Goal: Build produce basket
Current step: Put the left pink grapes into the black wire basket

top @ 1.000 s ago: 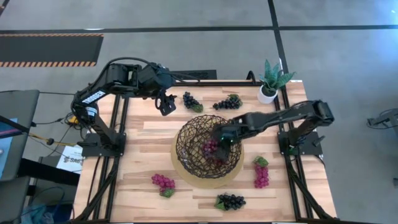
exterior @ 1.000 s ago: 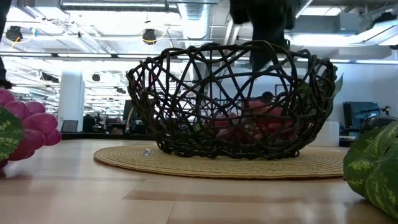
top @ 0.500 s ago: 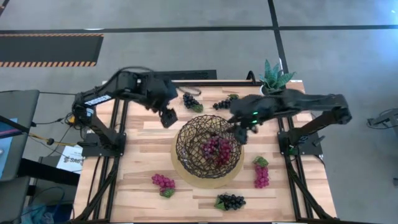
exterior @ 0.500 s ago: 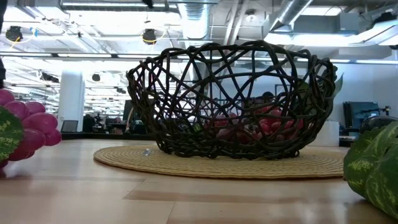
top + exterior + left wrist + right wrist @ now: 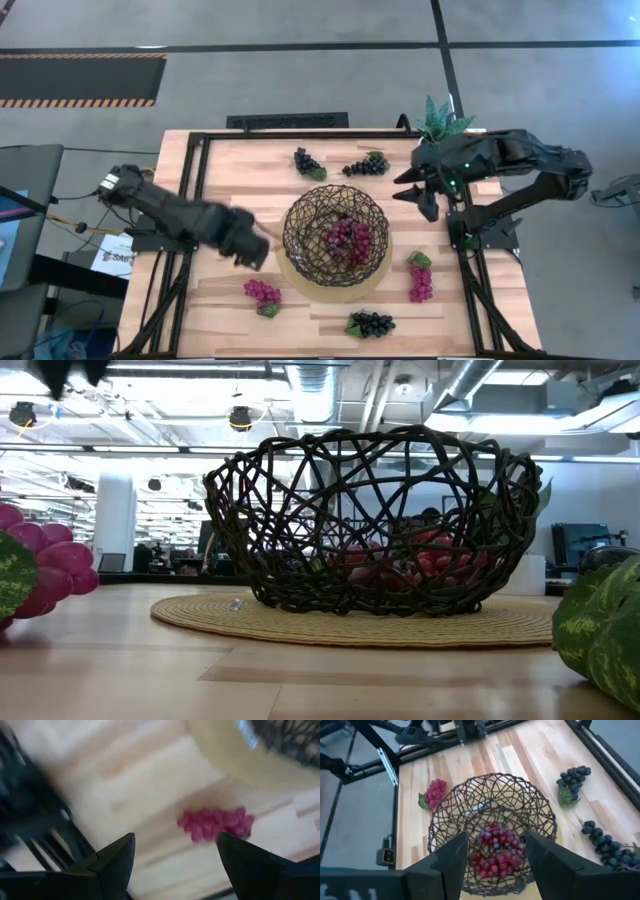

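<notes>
The dark woven basket stands on its tan round base at the table's middle, with red grapes lying inside; they also show in the right wrist view. My left gripper is open and empty, left of the basket, above a red bunch that lies on the table. My right gripper is open and empty, raised beyond the basket's far right rim. Two dark bunches lie at the far side, a red one and a dark one near the front.
A small white pot with a green plant stands at the far right corner. Black frame rails run along the table's left and right sides. In the low view the basket fills the middle, with a red bunch at the left.
My right gripper has let go of the red bunch, which now lies in the basket, and has risen and drawn back toward the table's right far side. My left gripper has swung from the far side toward the near edge and is still moving, left of the basket, down toward the red bunch.
</notes>
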You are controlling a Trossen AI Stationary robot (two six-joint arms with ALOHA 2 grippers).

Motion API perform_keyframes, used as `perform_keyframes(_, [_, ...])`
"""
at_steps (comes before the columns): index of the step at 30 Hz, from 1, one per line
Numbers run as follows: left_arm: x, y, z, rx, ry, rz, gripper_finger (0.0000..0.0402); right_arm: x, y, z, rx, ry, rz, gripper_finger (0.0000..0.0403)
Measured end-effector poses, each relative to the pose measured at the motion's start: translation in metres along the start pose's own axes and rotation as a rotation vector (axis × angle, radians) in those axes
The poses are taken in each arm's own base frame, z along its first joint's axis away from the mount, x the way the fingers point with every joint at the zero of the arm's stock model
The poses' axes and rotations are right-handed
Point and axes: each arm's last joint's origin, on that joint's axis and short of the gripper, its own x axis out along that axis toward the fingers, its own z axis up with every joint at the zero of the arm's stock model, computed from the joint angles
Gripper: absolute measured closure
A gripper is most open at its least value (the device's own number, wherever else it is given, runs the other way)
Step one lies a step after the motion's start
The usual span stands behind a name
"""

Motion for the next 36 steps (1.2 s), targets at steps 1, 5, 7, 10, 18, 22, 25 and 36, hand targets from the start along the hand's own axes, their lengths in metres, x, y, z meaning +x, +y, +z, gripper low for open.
perform_keyframes(1, [0.006,-0.006,-0.007,-0.017,0.008,-0.037,0.0134,0.000,0.000,0.000,-0.006,0.000,-0.002,0.0184])
perform_keyframes(5, [0.023,-0.027,-0.032,-0.066,0.032,-0.215,0.0134,0.001,-0.001,0.000,-0.025,0.004,-0.007,0.0186])
perform_keyframes(7, [0.033,-0.034,-0.043,-0.078,0.046,-0.262,0.0134,0.001,-0.001,0.000,-0.033,0.004,-0.008,0.0186])
perform_keyframes(10, [0.054,-0.038,-0.053,-0.097,0.058,-0.203,0.0134,0.005,-0.001,0.001,-0.035,0.014,-0.012,0.0184])
perform_keyframes(18, [0.101,-0.053,-0.057,-0.050,0.044,-0.063,0.0134,0.013,0.001,0.002,-0.059,0.033,-0.017,0.0188])
perform_keyframes(22, [0.119,-0.059,-0.054,-0.004,0.045,-0.010,0.0134,0.013,0.001,0.002,-0.059,0.033,-0.017,0.0188])
perform_keyframes(25, [0.130,-0.064,-0.052,0.024,0.059,0.009,0.0134,0.013,0.001,0.002,-0.052,0.033,-0.016,0.0188])
perform_keyframes(36, [0.138,-0.065,-0.049,0.031,-0.002,0.042,0.0327,0.012,0.001,0.002,-0.052,0.032,-0.014,0.0192])
